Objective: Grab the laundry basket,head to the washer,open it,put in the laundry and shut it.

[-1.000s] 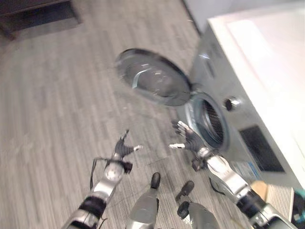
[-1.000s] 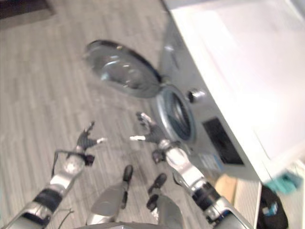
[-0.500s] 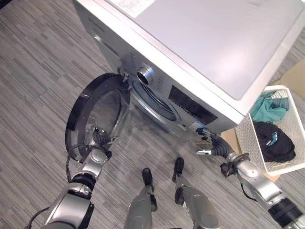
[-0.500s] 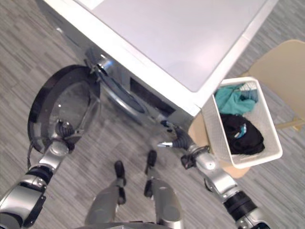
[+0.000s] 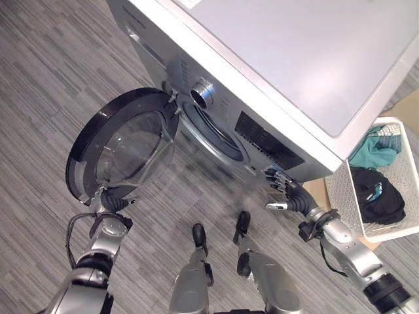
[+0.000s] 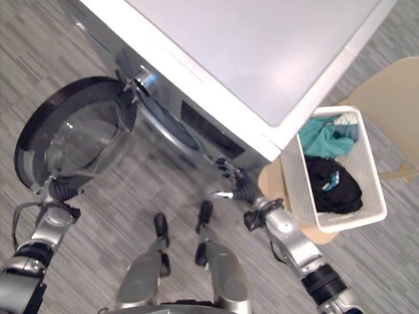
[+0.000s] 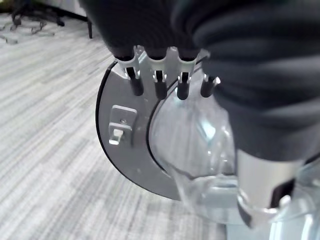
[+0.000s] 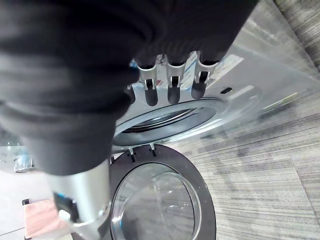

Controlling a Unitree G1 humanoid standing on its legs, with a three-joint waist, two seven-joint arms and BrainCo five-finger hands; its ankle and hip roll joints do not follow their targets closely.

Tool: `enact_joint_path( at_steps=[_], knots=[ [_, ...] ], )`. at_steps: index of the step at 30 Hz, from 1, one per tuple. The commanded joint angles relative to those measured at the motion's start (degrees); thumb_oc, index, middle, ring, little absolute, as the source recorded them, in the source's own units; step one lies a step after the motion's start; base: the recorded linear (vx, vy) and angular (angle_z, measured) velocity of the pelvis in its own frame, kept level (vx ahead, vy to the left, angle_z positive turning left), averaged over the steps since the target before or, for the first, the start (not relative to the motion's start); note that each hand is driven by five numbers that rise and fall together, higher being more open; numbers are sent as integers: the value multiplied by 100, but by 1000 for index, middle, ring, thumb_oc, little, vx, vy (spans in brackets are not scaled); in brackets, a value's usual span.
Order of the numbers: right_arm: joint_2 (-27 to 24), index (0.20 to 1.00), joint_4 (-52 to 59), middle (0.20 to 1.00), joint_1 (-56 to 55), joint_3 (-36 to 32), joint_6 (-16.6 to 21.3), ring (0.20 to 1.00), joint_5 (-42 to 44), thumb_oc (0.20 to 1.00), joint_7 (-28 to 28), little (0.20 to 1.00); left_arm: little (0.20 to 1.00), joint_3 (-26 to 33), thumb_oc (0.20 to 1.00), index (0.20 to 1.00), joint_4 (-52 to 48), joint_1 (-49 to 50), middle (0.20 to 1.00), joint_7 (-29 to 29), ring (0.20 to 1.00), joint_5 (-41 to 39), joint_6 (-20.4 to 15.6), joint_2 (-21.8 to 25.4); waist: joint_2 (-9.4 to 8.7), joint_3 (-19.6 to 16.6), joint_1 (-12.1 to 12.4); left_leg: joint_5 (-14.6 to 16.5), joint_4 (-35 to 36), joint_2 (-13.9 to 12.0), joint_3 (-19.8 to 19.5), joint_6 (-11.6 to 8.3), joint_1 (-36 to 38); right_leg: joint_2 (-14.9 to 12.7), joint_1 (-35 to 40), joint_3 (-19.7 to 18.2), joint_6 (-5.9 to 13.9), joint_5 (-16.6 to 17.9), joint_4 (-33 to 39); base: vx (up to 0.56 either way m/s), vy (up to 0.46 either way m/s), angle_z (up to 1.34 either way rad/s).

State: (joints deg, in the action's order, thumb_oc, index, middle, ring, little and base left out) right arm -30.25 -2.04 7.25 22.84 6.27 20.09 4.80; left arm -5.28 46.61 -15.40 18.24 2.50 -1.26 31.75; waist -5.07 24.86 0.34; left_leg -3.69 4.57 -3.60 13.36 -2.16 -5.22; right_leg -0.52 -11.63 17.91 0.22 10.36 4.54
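Fingers of the right hand (image 5: pixel 286 191) hang loosely spread and empty before the washer (image 5: pixel 275 72); the left hand (image 5: pixel 112 204), relaxed, sits at the open door (image 5: pixel 121 145). Laundry basket (image 6: pixel 337 173) stands to the robot's right, nearer the right hand, long axis running away beside the washer. No legible writing.

One washer (image 5: pixel 288 59) stands here, with one round door (image 5: pixel 121 147) swung open and one silver knob (image 5: pixel 203 93) on its front. One white laundry basket (image 6: pixel 340 219) sits beside it, holding three pieces of laundry: one teal garment (image 6: pixel 327 136), one black garment (image 6: pixel 334 185) and one pale patterned piece. Two robot hands show: the left hand (image 5: pixel 112 201) and the right hand (image 5: pixel 285 190).
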Motion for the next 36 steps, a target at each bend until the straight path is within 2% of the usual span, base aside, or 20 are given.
enact_joint_path(
  at_steps=[1, 4, 9, 12, 15, 16, 18, 21, 23, 24, 29, 30, 31, 32, 33, 34, 35, 36],
  knots=[
    [51, 1000, 155, 1000, -198, -304, 242, 1000, -514, 1000, -134, 1000, 1000, -46, 1000, 1000, 294, 305, 1000, 25, 1000, -211, -204, -154, -29, -689, 84, 376, -230, 134, -304, 15, -360, -899, 169, 132, 806, -1062, -627, 112, 58, -1],
    [88, 1000, 31, 1000, -458, -582, 94, 1000, -996, 1000, -151, 1000, 1000, 3, 1000, 1000, 188, 1096, 1000, -189, 1000, -298, -195, -680, 90, -975, -2, 504, -180, 205, -185, 82, -8, -943, 433, 64, 834, -1156, -690, 127, 74, 0],
    [195, 1000, -78, 1000, -821, -909, -5, 1000, -1307, 1000, -147, 1000, 1000, -3, 1000, 1000, 360, 1659, 1000, -440, 1000, -344, -125, -1102, 232, -1129, -121, 605, -103, 258, 52, 150, 433, -954, 580, -103, 895, -1247, -923, 88, 70, -18],
    [354, 1000, -190, 1000, -1045, -1122, -43, 1000, -1438, 1000, -168, 1000, 1000, -94, 1000, 1000, 708, 1933, 1000, -658, 1000, -372, -79, -1450, 320, -1183, -281, 739, -40, 251, 440, 234, 855, -972, 526, -277, 945, -1275, -1277, 95, 69, -61],
    [350, 1000, -184, 1000, -1184, -1178, -26, 1000, -1639, 1000, -172, 1000, 1000, -87, 1000, 1000, 855, 2034, 1000, -716, 1000, -389, -77, -1585, 330, -1234, -377, 856, -80, 222, 772, 265, 1059, -1015, 448, -168, 987, -1236, -1445, 102, -4, -119],
    [349, 1000, -187, 1000, -1226, -1226, -27, 1000, -1733, 1000, -222, 1000, 1000, -79, 1000, 1000, 900, 2045, 1000, -727, 1000, -391, -69, -1618, 364, -1259, -407, 975, -35, 203, 856, 234, 1198, -1029, 447, -112, 1065, -1287, -1497, 127, -58, -163],
    [354, 1000, -163, 1000, -1215, -1309, -25, 1000, -1831, 1000, -295, 1000, 1000, -69, 1000, 1000, 916, 2028, 1000, -747, 1000, -363, -66, -1620, 405, -1294, -423, 959, -15, 143, 1092, 203, 1230, -1120, 347, 236, 1085, -1086, -1352, 74, -115, -118],
    [432, 1000, -185, 1000, -1068, -1370, 34, 1000, -1853, 1000, -444, 1000, 1000, -59, 1000, 1000, 858, 1948, 1000, -744, 1000, -298, -76, -1579, 466, -1387, -347, 902, 3, -53, 1442, 62, 1249, -1483, 202, 1215, 1108, -693, -894, 92, -252, -142],
    [434, 1000, -171, 1000, -1039, -1378, 54, 1000, -1827, 1000, -445, 1000, 1000, -77, 1000, 1000, 852, 1938, 1000, -764, 1000, -282, -96, -1560, 444, -1412, -358, 936, -2, -59, 1434, 41, 1279, -1479, 256, 1231, 1086, -681, -680, 161, -198, -60],
    [434, 1000, -190, 1000, -1034, -1393, 49, 1000, -1831, 1000, -449, 1000, 1000, -101, 1000, 1000, 825, 1977, 1000, -809, 1000, -177, -113, -1557, 393, -1472, -361, 1040, -129, -44, 1384, 13, 1368, -1435, 318, 1070, 1074, -638, -587, 237, -225, -44],
    [61, 1000, -215, 1000, -797, -1264, 106, 1000, -2029, 1000, -480, 1000, 1000, -241, 1000, 1000, 687, 2021, 1000, -936, 1000, -138, -175, -1597, 490, -1561, -342, 1332, -1039, -353, 1332, -146, 1223, -1163, 554, 965, 932, -821, -361, 192, -247, -31],
    [-182, 1000, -263, 1000, -566, -1185, 115, 1000, -2151, 1000, -544, 1000, 1000, -306, 1000, 1000, 705, 1973, 1000, -959, 1000, -199, -193, -1653, 522, -1489, -273, 1145, -1613, -583, 1226, -335, 957, -1012, 729, 986, 799, -969, -222, 88, -168, -12],
    [-273, 1000, -299, 1000, -442, -1099, 96, 1000, -2211, 1000, -562, 1000, 1000, -360, 1000, 1000, 701, 1949, 1000, -950, 1000, -261, -225, -1662, 534, -1434, -180, 940, -1830, -586, 923, -394, 785, -927, 790, 935, 743, -1035, -177, 115, -208, -17],
    [-359, 1000, -338, 1000, -311, -1027, 85, 1000, -2330, 1000, -597, 1000, 1000, -402, 1000, 1000, 684, 1921, 1000, -951, 1000, -301, -262, -1665, 525, -1397, -90, 911, -1877, -538, 605, -436, 565, -868, 852, 909, 695, -1099, -102, 107, -123, -32],
    [-421, 1000, -359, 1000, -210, -967, 87, 1000, -2419, 1000, -629, 1000, 1000, -446, 1000, 1000, 677, 1922, 1000, -954, 1000, -333, -285, -1671, 481, -1381, -23, 1008, -1808, -477, 331, -430, 375, -856, 888, 896, 679, -1144, -57, 128, -113, -32],
    [-455, 1000, -397, 1000, -136, -903, 93, 1000, -2503, 1000, -659, 1000, 1000, -472, 1000, 1000, 670, 1943, 1000, -963, 1000, -347, -306, -1672, 448, -1376, 13, 1102, -1705, -429, 144, -403, 239, -857, 925, 880, 690, -1182, -24, 100, -65, -26],
    [-454, 1000, -398, 1000, -134, -902, 94, 1000, -2503, 1000, -660, 1000, 1000, -471, 1000, 1000, 670, 1943, 1000, -963, 1000, -347, -306, -1672, 448, -1377, 10, 1102, -1706, -429, 141, -403, 236, -858, 925, 883, 691, -1182, -24, 162, -34, -10],
    [-534, 1000, -460, 1000, 41, -792, 117, 1000, -2704, 1000, -751, 1000, 1000, -483, 1000, 1000, 713, 1999, 1000, -958, 1000, -347, -305, -1669, 434, -1336, 124, 1027, -1424, -392, -123, -412, 96, -801, 979, 777, 701, -1235, -18, 199, -11, -19]
  ],
)
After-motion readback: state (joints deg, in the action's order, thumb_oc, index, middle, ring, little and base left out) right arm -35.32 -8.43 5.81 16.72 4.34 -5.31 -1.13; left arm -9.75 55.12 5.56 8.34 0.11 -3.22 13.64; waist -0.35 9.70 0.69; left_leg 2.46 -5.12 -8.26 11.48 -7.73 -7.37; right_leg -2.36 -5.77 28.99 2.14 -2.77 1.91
